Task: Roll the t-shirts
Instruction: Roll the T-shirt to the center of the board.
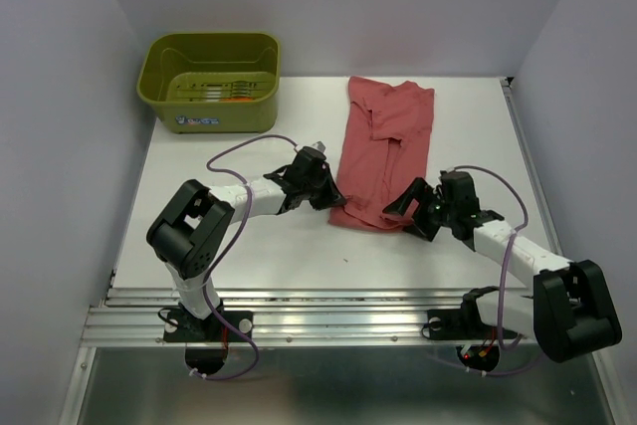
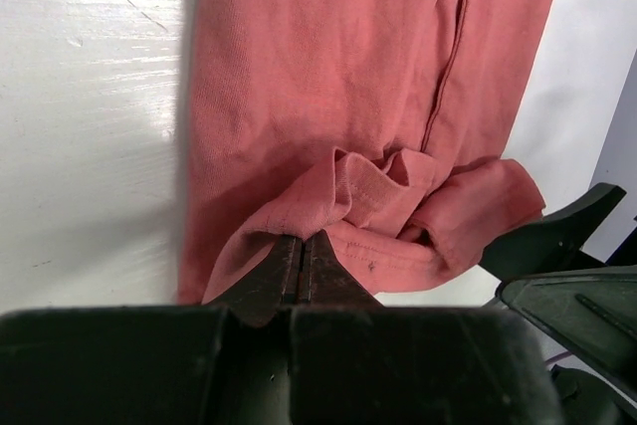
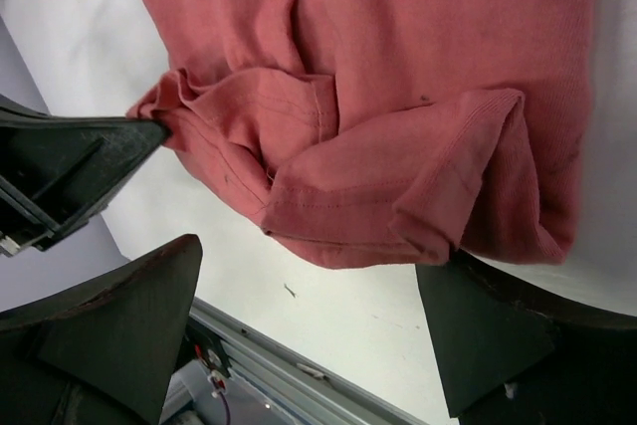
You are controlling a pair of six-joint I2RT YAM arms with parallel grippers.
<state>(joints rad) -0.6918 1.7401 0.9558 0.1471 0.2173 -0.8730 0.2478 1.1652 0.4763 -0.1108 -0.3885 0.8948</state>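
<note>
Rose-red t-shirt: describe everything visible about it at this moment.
The rose-red t-shirt is soft knit cloth, folded lengthwise into a narrow strip lying on the white table. Its near end is bunched and curled over. The left gripper pinches that end's hem; the right gripper sits open at the other corner.

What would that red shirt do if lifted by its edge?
Probably floppy: the t-shirt bunches into soft folds where the left gripper pinches its hem. Likely light; thin cloth lying flat should drape and drag, not tip.
</note>
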